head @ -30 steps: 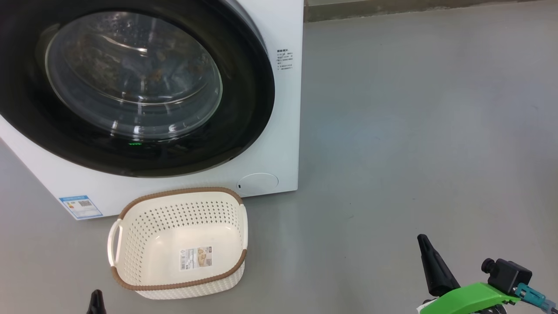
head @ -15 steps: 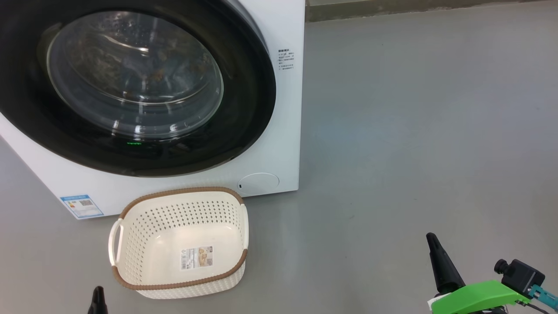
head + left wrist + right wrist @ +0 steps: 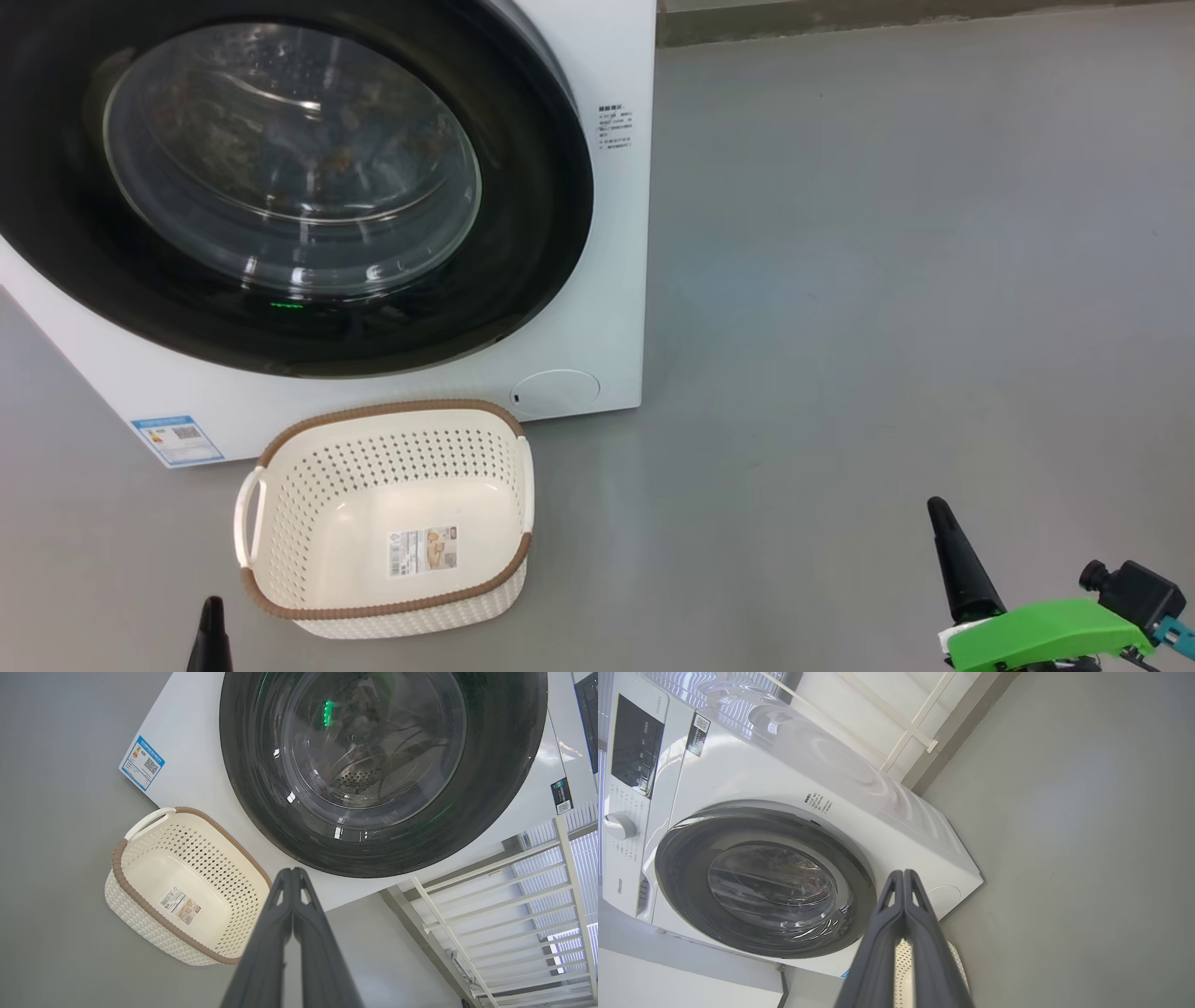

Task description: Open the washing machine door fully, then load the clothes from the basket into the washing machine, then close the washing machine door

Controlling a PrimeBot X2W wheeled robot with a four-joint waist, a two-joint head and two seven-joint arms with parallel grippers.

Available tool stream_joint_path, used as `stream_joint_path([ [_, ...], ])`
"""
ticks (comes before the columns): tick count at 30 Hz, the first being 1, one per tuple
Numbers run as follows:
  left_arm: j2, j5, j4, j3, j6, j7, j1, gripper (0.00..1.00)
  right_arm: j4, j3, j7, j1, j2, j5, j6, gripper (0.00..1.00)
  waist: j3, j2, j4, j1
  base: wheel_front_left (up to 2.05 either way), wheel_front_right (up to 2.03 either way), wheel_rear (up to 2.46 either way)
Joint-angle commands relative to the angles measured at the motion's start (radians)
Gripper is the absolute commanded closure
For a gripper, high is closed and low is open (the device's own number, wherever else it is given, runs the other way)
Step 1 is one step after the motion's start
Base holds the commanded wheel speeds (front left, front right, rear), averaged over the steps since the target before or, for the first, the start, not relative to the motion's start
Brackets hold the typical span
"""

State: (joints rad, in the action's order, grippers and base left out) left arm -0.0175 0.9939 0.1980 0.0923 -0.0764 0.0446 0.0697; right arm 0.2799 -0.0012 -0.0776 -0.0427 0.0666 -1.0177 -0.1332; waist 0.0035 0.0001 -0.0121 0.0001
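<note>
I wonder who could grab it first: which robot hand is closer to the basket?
Left. The left hand is right by the near left corner of the basket; the right hand is far off to its right.

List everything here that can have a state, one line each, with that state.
washing machine door: shut.
basket: upright on the floor, no clothes in it.
clothes: inside the drum, dimly visible through the door glass.
left hand: shut, holding nothing.
right hand: shut, holding nothing.
</note>
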Motion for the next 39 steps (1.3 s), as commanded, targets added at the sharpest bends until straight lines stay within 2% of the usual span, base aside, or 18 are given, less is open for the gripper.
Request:
stream_joint_path([
  [1,-0.018,0.032,-0.014,0.017,-0.016,-0.007,-0.048,1.00,-0.029,0.005,0.009,-0.043,0.010,-0.038,0.001,1.00,0.000,-0.0001,0.000,0.0000,0.00,0.00,0.00],
  [39,-0.028,0.443,0.029,0.020,-0.043,-0.113,-0.139,1.00,-0.035,-0.054,0.118,-0.057,0.009,-0.448,0.002,1.00,0.000,-0.0001,0.009,0.0000,0.00,0.00,0.00],
])
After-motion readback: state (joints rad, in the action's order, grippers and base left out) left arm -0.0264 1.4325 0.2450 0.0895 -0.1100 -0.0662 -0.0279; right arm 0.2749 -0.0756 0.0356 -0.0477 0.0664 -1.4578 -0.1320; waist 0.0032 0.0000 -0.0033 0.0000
